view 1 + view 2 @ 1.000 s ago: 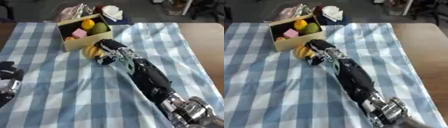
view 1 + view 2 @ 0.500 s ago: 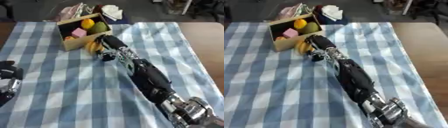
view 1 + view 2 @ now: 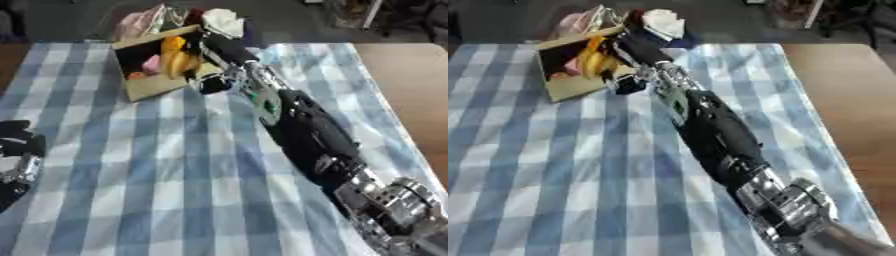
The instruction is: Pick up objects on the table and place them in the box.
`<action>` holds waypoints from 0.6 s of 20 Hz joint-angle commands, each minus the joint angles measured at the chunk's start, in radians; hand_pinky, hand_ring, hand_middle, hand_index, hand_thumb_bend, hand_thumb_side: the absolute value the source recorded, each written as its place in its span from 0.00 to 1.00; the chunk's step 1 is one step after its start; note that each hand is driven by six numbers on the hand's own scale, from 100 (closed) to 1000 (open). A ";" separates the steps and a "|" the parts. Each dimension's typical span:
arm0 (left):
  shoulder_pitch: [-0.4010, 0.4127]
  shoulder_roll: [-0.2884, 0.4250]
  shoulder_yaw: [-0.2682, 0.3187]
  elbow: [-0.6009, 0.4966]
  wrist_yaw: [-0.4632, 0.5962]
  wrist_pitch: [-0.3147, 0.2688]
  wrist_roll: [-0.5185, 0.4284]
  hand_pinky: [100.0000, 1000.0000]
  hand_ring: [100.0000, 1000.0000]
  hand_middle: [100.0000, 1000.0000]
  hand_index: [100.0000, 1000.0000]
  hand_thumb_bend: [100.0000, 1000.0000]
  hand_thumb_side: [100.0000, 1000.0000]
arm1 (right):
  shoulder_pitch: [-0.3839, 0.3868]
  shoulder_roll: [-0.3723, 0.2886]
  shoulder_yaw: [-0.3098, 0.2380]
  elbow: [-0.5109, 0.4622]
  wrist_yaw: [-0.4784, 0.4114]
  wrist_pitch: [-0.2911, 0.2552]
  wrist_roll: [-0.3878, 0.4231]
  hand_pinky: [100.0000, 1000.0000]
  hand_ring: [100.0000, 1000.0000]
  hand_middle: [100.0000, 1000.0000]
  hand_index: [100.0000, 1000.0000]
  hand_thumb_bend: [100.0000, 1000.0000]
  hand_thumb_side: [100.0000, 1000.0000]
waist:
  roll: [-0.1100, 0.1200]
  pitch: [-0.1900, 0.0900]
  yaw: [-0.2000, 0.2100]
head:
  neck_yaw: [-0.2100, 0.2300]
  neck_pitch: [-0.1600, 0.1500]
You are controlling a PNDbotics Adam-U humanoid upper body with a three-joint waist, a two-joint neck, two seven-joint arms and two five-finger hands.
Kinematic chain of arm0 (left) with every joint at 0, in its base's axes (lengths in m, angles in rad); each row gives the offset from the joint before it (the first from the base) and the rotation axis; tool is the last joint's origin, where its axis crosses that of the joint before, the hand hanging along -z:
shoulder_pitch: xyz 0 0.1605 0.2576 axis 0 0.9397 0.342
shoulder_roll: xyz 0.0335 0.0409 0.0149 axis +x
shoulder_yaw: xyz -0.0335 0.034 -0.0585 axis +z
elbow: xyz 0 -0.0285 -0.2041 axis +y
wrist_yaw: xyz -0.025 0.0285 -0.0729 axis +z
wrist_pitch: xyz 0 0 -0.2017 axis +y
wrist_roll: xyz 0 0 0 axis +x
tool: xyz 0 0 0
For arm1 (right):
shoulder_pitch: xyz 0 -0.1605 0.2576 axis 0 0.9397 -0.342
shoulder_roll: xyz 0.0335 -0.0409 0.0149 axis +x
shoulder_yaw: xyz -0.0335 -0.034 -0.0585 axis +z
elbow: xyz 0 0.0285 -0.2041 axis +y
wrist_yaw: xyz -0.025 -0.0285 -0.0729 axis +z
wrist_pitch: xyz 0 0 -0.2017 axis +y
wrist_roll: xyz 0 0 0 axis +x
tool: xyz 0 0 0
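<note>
An open cardboard box [image 3: 150, 86] stands at the back edge of the checked cloth. Inside it I see a pink thing [image 3: 152, 64] and a small orange thing [image 3: 136, 76]. My right hand [image 3: 217, 49] reaches over the box's right rim, its fingers curled round a round, ribbed yellow-orange thing [image 3: 180, 61] that hangs inside the box opening. The arm runs diagonally from the lower right across the cloth. Near the left edge, my left hand [image 3: 16, 150] rests low and idle with relaxed fingers.
A blue and white checked cloth [image 3: 157, 175] covers the table; bare wood [image 3: 402, 75] shows at the right. Behind the box lie a white crumpled thing [image 3: 223, 22] and a pinkish silvery bag [image 3: 140, 20].
My right hand has lifted the round, ribbed thing off the cloth beside the box and carried it up and back over the box's rim. The left hand has stayed put.
</note>
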 commanded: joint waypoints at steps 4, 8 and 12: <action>-0.007 0.012 -0.003 -0.018 0.003 -0.004 -0.006 0.64 0.50 0.54 0.72 0.24 0.44 | -0.058 -0.002 -0.065 0.034 0.022 0.046 -0.001 0.65 0.67 0.43 0.47 0.00 0.02 | 0.004 -0.014 0.029 | -0.023 -0.011; -0.012 0.006 -0.014 -0.014 0.009 -0.006 -0.017 0.64 0.50 0.54 0.72 0.24 0.44 | -0.076 0.024 -0.126 0.100 0.110 0.085 -0.022 0.66 0.68 0.45 0.49 0.00 0.05 | 0.000 -0.020 0.067 | -0.047 -0.018; -0.014 0.001 -0.026 -0.012 0.013 -0.010 -0.029 0.64 0.50 0.54 0.72 0.23 0.44 | -0.090 0.059 -0.182 0.146 0.167 0.121 -0.054 0.66 0.70 0.50 0.56 0.00 0.13 | 0.000 -0.025 0.100 | -0.069 -0.022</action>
